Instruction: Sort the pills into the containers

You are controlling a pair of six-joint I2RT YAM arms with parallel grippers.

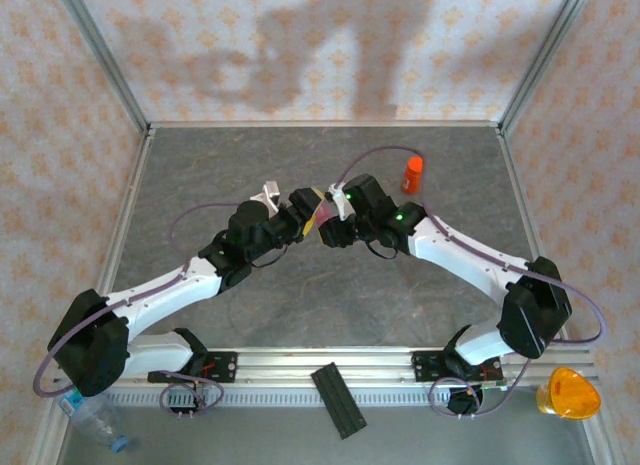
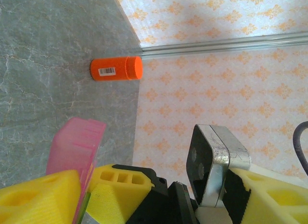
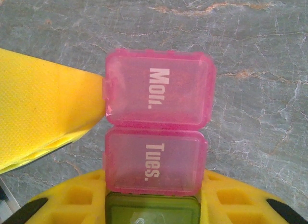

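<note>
Yellow fingers (image 3: 231,200) of the right gripper (image 3: 153,185) clamp the near end of the containers (image 3: 156,137), a short row of joined snap-lid boxes held above the grey stone-patterned table (image 3: 260,50). Seen from the right wrist, the row's long axis runs straight out from the jaws. A dark green box (image 3: 153,210) sits between the pads, the nearer pink box (image 3: 154,161) comes next, and the farther pink box (image 3: 159,89) forms the free end.

White lettering on the translucent lids reads "Tues." on the nearer pink box and "Mon." on the farther one. Both words are turned sideways so that they run along the row. A white mark on the green lid is cut off at the frame edge and cannot be read.

At the left of that view, one broad yellow finger (image 3: 48,113) of the left gripper (image 1: 298,207) rests its tip against the small tab on the edge of the "Mon." box. That gripper's jaws stand wide apart and hold nothing.

From above, the two arms meet nose to nose over the middle of the table, with the pink row between them. The left wrist camera catches the row nearly edge-on, as a thin pink slab rising aslant.

Well apart, toward the back right of the table, stands an orange bottle (image 1: 411,173). The left wrist view shows a white barcode label (image 2: 109,70) on its side, its digits too small to read.
</note>
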